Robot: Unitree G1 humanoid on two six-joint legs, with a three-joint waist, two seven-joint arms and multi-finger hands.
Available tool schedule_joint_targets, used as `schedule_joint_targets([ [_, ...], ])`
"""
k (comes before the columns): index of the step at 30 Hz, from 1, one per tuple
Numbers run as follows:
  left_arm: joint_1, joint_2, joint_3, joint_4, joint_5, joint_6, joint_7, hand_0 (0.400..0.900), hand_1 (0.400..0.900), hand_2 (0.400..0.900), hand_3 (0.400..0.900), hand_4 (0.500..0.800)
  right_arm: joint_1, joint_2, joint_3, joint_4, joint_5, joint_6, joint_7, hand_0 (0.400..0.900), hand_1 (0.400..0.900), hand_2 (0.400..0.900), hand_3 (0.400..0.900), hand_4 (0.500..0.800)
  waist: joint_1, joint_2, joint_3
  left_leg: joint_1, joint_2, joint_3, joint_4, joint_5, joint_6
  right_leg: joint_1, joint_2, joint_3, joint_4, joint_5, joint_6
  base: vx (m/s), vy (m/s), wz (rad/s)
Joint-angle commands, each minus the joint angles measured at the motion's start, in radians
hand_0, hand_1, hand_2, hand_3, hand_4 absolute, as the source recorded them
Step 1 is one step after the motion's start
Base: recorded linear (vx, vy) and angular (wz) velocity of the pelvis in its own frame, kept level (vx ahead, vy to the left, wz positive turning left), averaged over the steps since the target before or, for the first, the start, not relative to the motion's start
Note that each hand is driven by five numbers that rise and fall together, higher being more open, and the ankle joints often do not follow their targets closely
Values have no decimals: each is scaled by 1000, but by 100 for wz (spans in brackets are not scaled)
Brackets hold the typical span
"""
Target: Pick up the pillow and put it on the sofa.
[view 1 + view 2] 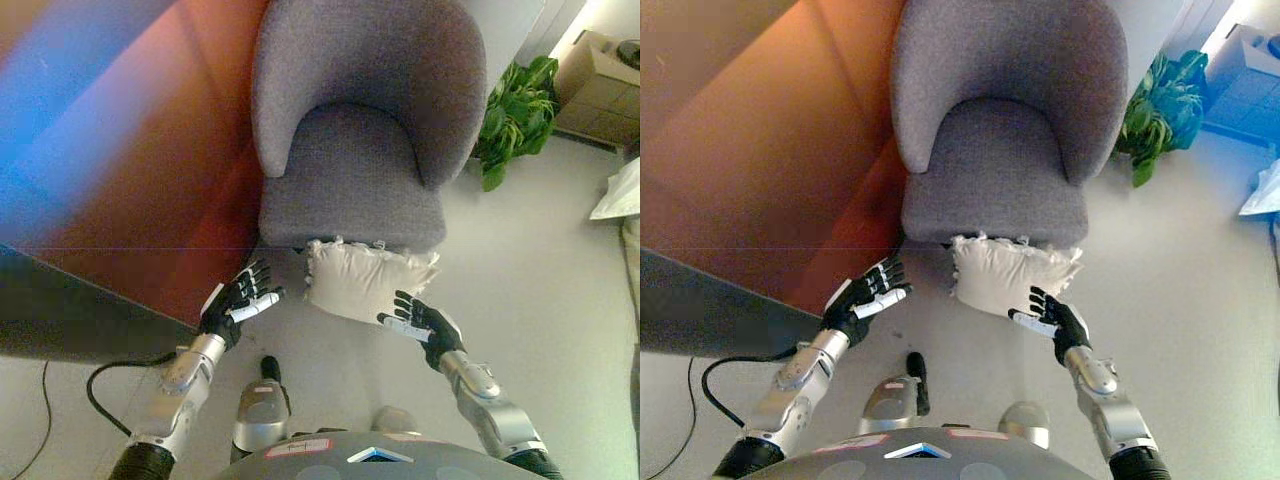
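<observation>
The right hand [424,320], fingers straight, hovers above the near right edge of the cream frilled fabric pillow [362,280]; the left hand [240,297], fingers spread and holding nothing, hovers just left of it; the pillow sits on the pale floor [540,300], its far edge touching or hidden under the front of the grey upholstered tub sofa [360,130]; a green leafy plant [515,115] stands right of the sofa.

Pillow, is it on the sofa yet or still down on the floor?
On the floor. The pillow lies in front of the grey sofa, below its seat, with the right robot hand above its near edge.

No text, label, number or sign can be read in either view
</observation>
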Motion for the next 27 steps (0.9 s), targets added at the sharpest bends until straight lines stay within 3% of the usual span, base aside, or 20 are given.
schedule_joint_targets([
  [1,15,31,44,-104,42,-68,-25,900,900,900,900,800,0,-30,-13,-97,-53,-94,-45,900,900,900,900,800,-5,41,-75,-32,-8,-81,-96,17,64,-18,6,-36,290,181,27,214,100,9],
  [4,19,39,51,-128,40,-50,-27,900,900,900,900,800,10,-42,-15,-99,-123,-113,-82,900,900,900,900,800,-22,49,-65,26,-5,-61,-108,8,52,-72,38,-97,183,131,7,266,-42,17],
  [5,11,43,49,-130,38,-40,-15,900,900,900,900,800,3,-52,-17,-84,-169,-128,-103,900,900,900,900,800,-31,44,-57,58,-1,-67,-108,-13,33,-92,17,-105,126,145,24,218,-168,17],
  [6,5,46,50,-130,38,-35,-8,900,900,900,900,800,-5,-57,-18,-77,-197,-134,-117,900,900,900,900,800,-33,46,-49,59,10,-54,-103,-4,32,-102,6,-127,89,176,15,226,-231,17],
  [8,-12,55,44,-136,31,-28,21,900,900,900,900,800,-42,-87,-13,-58,-303,-131,-203,900,900,900,900,800,-47,31,-28,83,30,-57,-85,-27,-2,-136,-33,-129,-75,267,41,218,-292,26],
  [9,-21,58,37,-140,27,-26,33,900,900,900,900,800,-56,-99,-14,-56,-329,-124,-230,900,900,900,900,800,-55,22,-26,93,34,-76,-78,-56,-17,-151,-49,-104,-144,303,69,229,-383,51],
  [10,-38,61,27,-146,20,-26,57,900,900,900,900,800,-85,-111,-13,-50,-395,-102,-278,900,900,900,900,800,-68,7,-14,84,42,-82,-53,-72,-24,-193,-88,-73,-216,397,81,226,-379,64],
  [11,-47,64,25,-149,16,-28,63,900,900,900,900,800,-108,-118,-19,-43,-426,-90,-308,900,900,900,900,800,-69,5,-6,82,63,-101,-36,-88,-33,-212,-107,-50,-214,419,90,156,-332,61],
  [14,-38,58,27,-150,19,-45,77,900,900,900,900,800,-142,-129,-38,-30,-513,-62,-353,900,900,900,900,800,-60,-1,11,65,111,-133,46,-118,-48,-199,-108,-59,-185,369,85,217,-280,43],
  [15,-24,50,38,-161,8,-38,83,900,900,900,900,800,-146,-141,-61,-37,-544,-27,-362,900,900,900,900,800,-50,3,15,52,146,-140,82,-116,-63,-178,-105,-81,-170,302,78,169,-202,39],
  [19,-12,58,51,-199,-8,-18,19,900,900,900,900,800,-173,-188,-98,18,-623,7,-424,900,900,900,900,800,-27,29,41,-7,219,-154,117,-79,-103,-157,-81,-149,-133,217,60,44,-179,41],
  [23,-24,77,53,-213,-17,-36,-17,900,900,900,900,800,-225,-220,-110,56,-710,61,-476,900,900,900,900,800,-13,54,73,-26,220,-179,75,-46,-114,-213,-107,-169,-94,215,64,-31,-100,35],
  [27,-77,98,19,-217,-13,-77,-18,900,900,900,900,800,-326,-240,-79,92,-771,104,-514,900,900,900,900,800,-8,77,140,-101,222,-210,96,-37,-114,-322,-144,-151,-21,206,63,-159,-61,25],
])
